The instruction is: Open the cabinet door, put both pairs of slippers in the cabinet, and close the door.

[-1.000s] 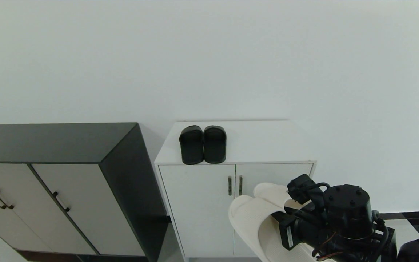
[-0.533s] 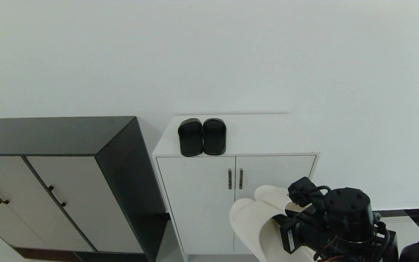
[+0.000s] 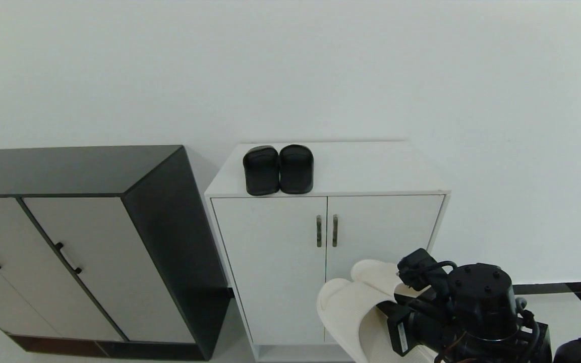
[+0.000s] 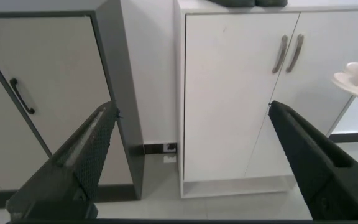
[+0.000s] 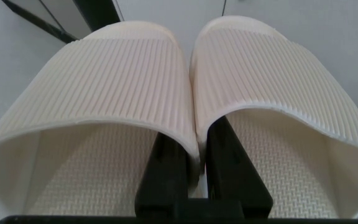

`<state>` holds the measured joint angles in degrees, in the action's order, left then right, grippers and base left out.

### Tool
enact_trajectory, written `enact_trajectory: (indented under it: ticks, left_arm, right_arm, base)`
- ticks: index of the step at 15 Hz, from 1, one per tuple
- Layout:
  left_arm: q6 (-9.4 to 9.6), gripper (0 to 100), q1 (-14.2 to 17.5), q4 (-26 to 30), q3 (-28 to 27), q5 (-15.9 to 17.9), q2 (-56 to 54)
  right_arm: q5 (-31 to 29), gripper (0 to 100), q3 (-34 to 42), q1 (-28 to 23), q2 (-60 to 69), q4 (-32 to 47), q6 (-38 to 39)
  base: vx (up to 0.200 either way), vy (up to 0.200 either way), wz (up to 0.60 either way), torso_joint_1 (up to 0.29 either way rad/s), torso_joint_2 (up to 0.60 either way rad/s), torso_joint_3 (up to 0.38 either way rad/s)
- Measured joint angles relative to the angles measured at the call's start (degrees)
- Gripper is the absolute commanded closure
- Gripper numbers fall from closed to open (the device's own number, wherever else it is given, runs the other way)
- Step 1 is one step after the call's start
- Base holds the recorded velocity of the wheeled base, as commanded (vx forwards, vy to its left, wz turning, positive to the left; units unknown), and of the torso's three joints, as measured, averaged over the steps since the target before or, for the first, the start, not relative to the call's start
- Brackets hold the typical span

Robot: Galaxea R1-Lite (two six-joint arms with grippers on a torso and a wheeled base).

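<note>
Cream ribbed foam slippers [image 3: 353, 307] held before a shut white two-door cabinet [image 3: 270, 262].
Head view: the pair sits lower right; glossy black slippers [image 3: 278, 170] rest on the cabinet top, centre frame. Left wrist view: left gripper [image 4: 191, 111] spread wide, grasping nothing. Right wrist view: right gripper [image 5: 197, 183] pinches both cream slippers' inner edges together.

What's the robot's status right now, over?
Right tool shut on cream slippers. Left tool open, empty. Black slippers atop white cabinet, doors shut.
</note>
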<state>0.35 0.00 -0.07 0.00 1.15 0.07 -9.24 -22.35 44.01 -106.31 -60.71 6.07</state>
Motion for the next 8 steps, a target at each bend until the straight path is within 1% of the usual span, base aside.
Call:
enact_trajectory:
  ticks: [5,8]
  left_arm:
    - [0.05,0,0.00,0.00,-0.02,0.00,0.00]
    - [0.18,0,0.00,0.02,0.00,0.07,0.00]
  right_arm:
    - [0.02,100,-0.02,0.28,-0.40,-0.20,-0.06]
    - [-0.06,100,0.27,0.69,-1.04,-2.27,-0.09]
  base:
    - [0.000,0.000,0.00,-0.209,0.53,0.311]
    - [0.000,0.000,0.00,-0.188,0.52,0.320]
